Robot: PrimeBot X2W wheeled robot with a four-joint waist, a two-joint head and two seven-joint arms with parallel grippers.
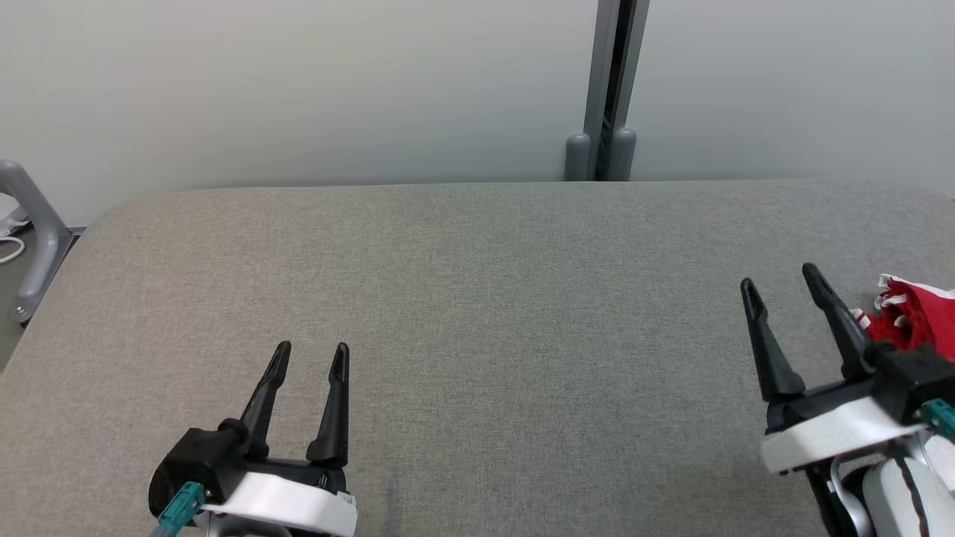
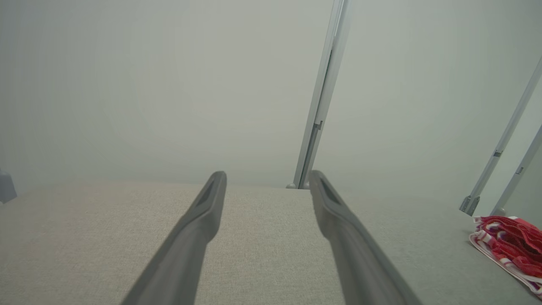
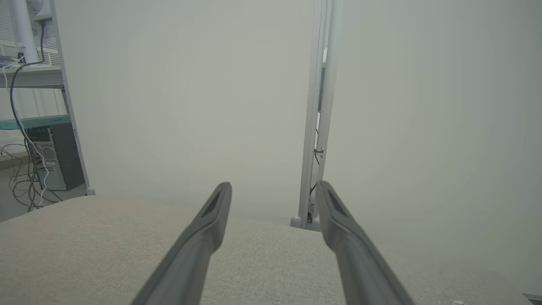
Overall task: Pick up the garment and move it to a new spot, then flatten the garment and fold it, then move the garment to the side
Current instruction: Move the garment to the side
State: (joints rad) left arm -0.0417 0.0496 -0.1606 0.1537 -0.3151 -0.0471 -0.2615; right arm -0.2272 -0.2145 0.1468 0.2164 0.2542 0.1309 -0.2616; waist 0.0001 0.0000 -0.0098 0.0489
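The broad grey fabric-covered surface [image 1: 477, 298] spans the middle of the head view with nothing lying across its centre. The red and white striped cloth garment [image 1: 918, 309] sits at the far right edge of that frame, cut off by the border and partly hidden behind the right arm. In the left wrist view it shows in the lower right corner [image 2: 508, 241] as a compact, layered bundle resting flat on the surface, not spread out.

The left end effector [image 1: 312, 349] hovers at the lower left of the head view. Its two long dark fingers are spread apart with nothing between them, which the left wrist view [image 2: 266, 174] confirms: only bare grey fabric lies between the fingers. The right end effector [image 1: 779, 277] stands at the lower right, fingers likewise spread and empty, with the garment just beside and behind it but not gripped. Its own wrist view [image 3: 274, 184] looks past the bundle toward the pale partition wall and the grey metal post [image 1: 608, 89].

Both arms are still moving, grippers open, fingers pointing up the frame, which keeps the middle of the surface free as working room. The bundle's place at the edge fits a garment set aside, though it could equally be waiting for pickup. I cannot tell which from how it lies. If pickup is due, the right arm is the nearer one.
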